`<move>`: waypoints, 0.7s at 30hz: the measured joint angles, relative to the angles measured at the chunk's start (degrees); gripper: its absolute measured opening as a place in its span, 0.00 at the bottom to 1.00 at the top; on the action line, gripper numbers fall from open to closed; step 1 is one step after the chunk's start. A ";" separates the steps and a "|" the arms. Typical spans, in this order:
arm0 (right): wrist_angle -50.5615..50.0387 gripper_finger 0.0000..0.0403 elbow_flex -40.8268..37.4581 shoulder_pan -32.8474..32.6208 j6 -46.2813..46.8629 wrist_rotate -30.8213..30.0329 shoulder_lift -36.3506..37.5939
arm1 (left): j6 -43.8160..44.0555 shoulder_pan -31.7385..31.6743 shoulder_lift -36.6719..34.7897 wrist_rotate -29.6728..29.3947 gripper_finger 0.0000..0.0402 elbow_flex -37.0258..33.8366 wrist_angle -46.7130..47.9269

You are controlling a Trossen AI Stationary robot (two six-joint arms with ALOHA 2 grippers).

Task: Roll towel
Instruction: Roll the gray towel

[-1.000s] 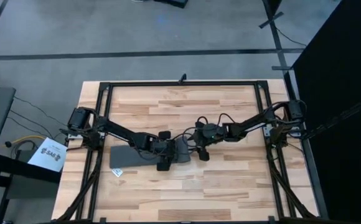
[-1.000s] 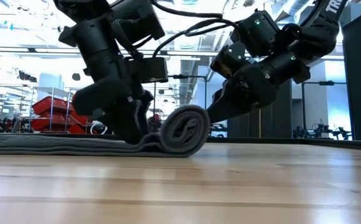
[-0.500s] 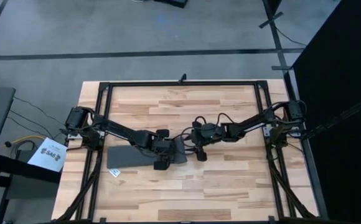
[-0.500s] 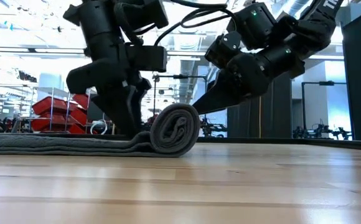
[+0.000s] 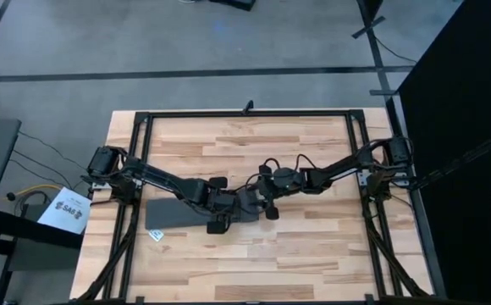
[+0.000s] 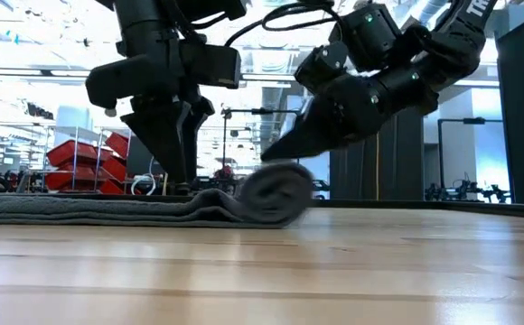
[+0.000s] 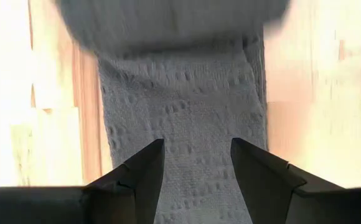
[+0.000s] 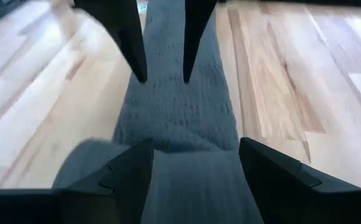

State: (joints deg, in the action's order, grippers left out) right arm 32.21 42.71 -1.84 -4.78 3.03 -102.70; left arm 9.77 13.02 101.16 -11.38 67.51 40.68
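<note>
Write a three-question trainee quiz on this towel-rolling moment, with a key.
1. True or false: the towel is rolled along its whole length.
2. Which end effector is over the flat part? A left B right
3. Fill in: the rolled end rests on the ____.

Key: 1 false, only one end is rolled. 2 A. 3 table.

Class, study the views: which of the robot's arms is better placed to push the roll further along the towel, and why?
Probably the right. Its gripper sits just behind the rolled end, fingers open astride it, facing the flat length. The left gripper stands open over the unrolled towel, ahead of the roll.
</note>
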 joint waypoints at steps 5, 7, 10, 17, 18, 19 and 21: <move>-7.65 0.56 0.20 0.49 -1.72 -0.02 3.64 | 0.58 0.00 0.00 -0.30 0.43 0.00 -0.18; -14.08 0.56 0.22 0.53 -1.79 -0.13 7.58 | 0.54 0.00 -0.04 -0.74 0.43 0.02 -0.45; -25.31 0.54 0.25 0.52 -1.21 -0.88 13.12 | 0.14 0.00 -0.04 -1.93 0.43 0.00 -0.75; -34.85 0.52 -2.22 0.34 1.72 -1.69 15.62 | -4.09 -0.01 -0.04 -7.04 0.43 0.00 -7.17; -32.52 0.51 -3.67 0.32 1.78 -1.70 14.98 | -5.36 -0.11 -0.04 -8.31 0.43 0.00 -9.59; -30.03 0.51 -5.20 0.30 1.86 -1.70 14.21 | -6.80 -0.21 -0.04 -9.14 0.43 0.00 -12.37; -24.86 0.51 -8.08 0.33 3.04 -1.69 12.92 | -10.03 -0.54 -0.04 -9.69 0.43 0.00 -17.73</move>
State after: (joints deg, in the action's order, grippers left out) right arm 7.35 34.63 -1.52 -1.74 1.34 -89.78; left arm -0.27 12.47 101.12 -21.07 67.51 22.95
